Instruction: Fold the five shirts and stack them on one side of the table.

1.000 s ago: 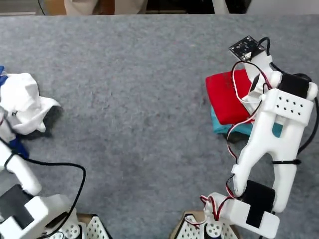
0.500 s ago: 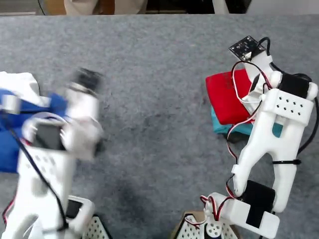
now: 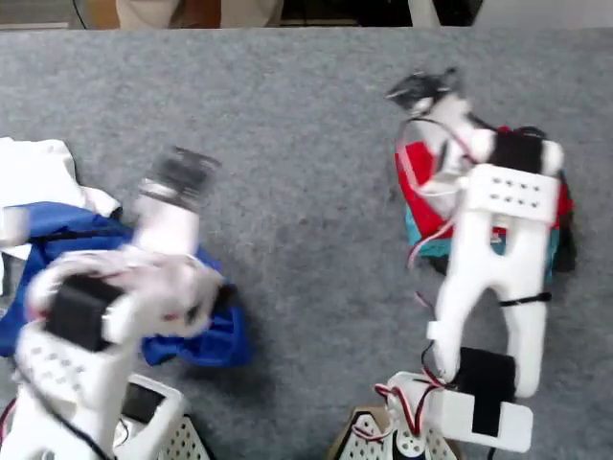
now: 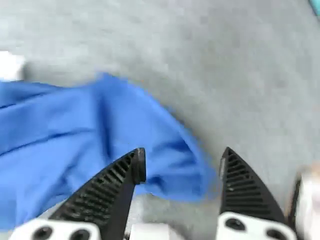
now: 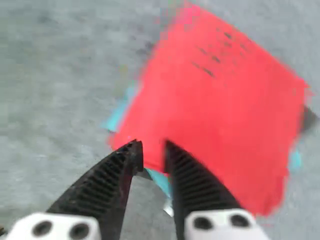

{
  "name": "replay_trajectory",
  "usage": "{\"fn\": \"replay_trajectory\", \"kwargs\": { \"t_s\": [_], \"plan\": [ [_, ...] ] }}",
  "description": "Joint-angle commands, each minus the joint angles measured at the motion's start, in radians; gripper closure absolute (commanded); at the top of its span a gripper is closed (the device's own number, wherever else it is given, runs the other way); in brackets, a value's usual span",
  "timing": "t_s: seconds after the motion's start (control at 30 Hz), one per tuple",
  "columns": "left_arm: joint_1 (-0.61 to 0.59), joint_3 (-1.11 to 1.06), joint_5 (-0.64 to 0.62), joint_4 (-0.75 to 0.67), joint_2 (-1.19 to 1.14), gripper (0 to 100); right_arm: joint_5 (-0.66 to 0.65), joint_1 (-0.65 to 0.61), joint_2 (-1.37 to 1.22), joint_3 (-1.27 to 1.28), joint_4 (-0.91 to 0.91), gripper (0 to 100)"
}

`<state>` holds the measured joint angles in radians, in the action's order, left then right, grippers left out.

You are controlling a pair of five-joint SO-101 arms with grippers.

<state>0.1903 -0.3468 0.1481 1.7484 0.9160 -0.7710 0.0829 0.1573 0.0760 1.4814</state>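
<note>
Left arm (image 3: 144,273) farther inward, jaws apart

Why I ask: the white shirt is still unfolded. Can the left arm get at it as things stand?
Probably yes. The white shirt lies near the table's left edge with only its lower part under the blue shirt, and the left gripper is open over that blue shirt close by.

High camera overhead facing down, wrist cameras close, sharing its tabletop (image 3: 306,115)
</note>
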Motion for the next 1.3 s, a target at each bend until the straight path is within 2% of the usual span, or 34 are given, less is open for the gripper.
{"fn": "replay_trajectory", "kwargs": {
  "t_s": [0.0,0.1,0.2,0.3,0.43,0.53,0.63,0.8,0.9,1.0,1.07,1.27],
  "plan": [
    [-0.368,0.072,0.003,0.009,0.012,74,0.060,-0.194,0.041,-0.019,0.058,75.8],
    [-0.709,0.032,0.060,0.008,0.002,74,0.212,-0.395,0.028,-0.013,0.064,62.5],
    [-0.971,-0.075,0.158,-0.049,-0.001,74,0.308,-0.622,-0.024,-0.019,0.051,55.4],
    [-1.154,-0.212,0.235,-0.140,0.001,74,0.348,-0.840,-0.116,-0.019,-0.011,56.6],
    [-1.287,-0.301,0.311,-0.193,0.010,74,0.370,-1.024,-0.283,-0.061,-0.077,60.0],
    [-1.332,-0.311,0.328,-0.203,0.008,74,0.396,-1.086,-0.418,-0.162,-0.058,63.0],
    [-1.339,-0.313,0.328,-0.203,0.001,74,0.427,-1.099,-0.549,-0.288,-0.003,70.2],
    [-1.338,-0.313,0.327,-0.203,0.001,74,0.443,-1.058,-0.720,-0.524,0.184,97.9],
    [-1.330,-0.313,0.325,-0.203,0.001,74,0.443,-1.024,-0.774,-0.662,0.295,95.0],
    [-1.297,-0.313,0.324,-0.203,-0.001,74,0.470,-0.990,-0.774,-0.742,0.304,95.2],
    [-1.263,-0.313,0.322,-0.203,-0.001,74,0.511,-0.977,-0.746,-0.788,0.304,91.8],
    [-1.172,-0.313,0.295,-0.195,-0.001,74,0.529,-0.941,-0.596,-0.822,0.304,55.7]
  ]
}}
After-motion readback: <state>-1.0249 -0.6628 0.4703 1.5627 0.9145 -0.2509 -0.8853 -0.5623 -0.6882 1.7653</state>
